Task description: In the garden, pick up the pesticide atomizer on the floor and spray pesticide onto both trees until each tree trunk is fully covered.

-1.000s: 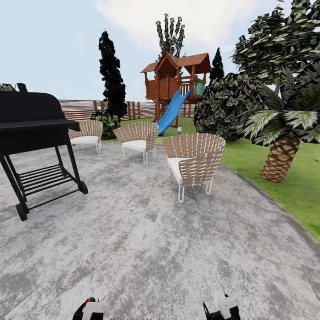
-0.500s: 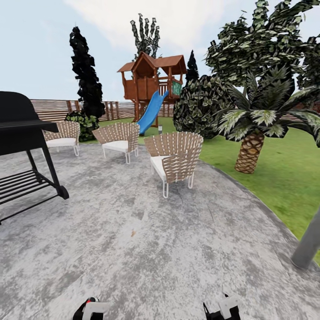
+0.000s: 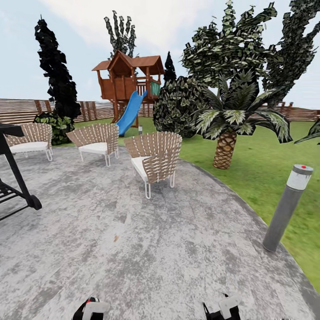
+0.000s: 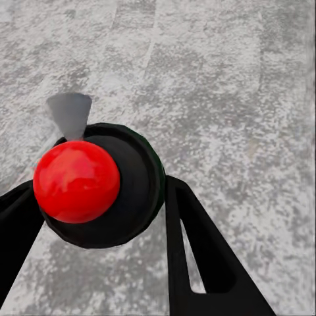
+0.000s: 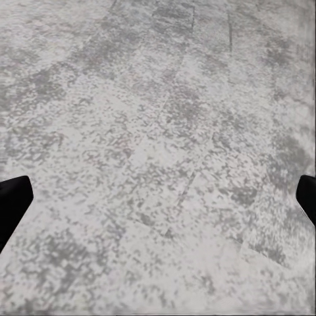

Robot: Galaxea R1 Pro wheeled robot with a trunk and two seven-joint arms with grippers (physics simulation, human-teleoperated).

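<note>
The robot stood on a grey speckled paved patch (image 3: 146, 249), which met the green lawn (image 3: 266, 155) along a curved edge at the right. A brown slatted fence (image 3: 22, 111) ringed the far side. Beyond the paving's far edge stood a wooden play tower (image 3: 126, 78) with a blue slide (image 3: 130, 113), a black-foliaged narrow tree (image 3: 55, 73), a rounded bush (image 3: 178, 106) and a low palm-like plant (image 3: 226, 129). Three wicker chairs (image 3: 155, 158) sat along the far side of the paving; part of a black grill (image 3: 13, 186) showed at its left edge. A grey post light (image 3: 286, 206) with a red spot on top stood at the paving's right edge. In the left wrist view, the left gripper (image 4: 105, 217) had its black fingers closed against a round black body with a red ball, the pesticide atomizer (image 4: 99, 184), held above the paving. In the right wrist view, the right gripper (image 5: 158, 197) had its jaws spread wide, holding nothing, over bare paving.
</note>
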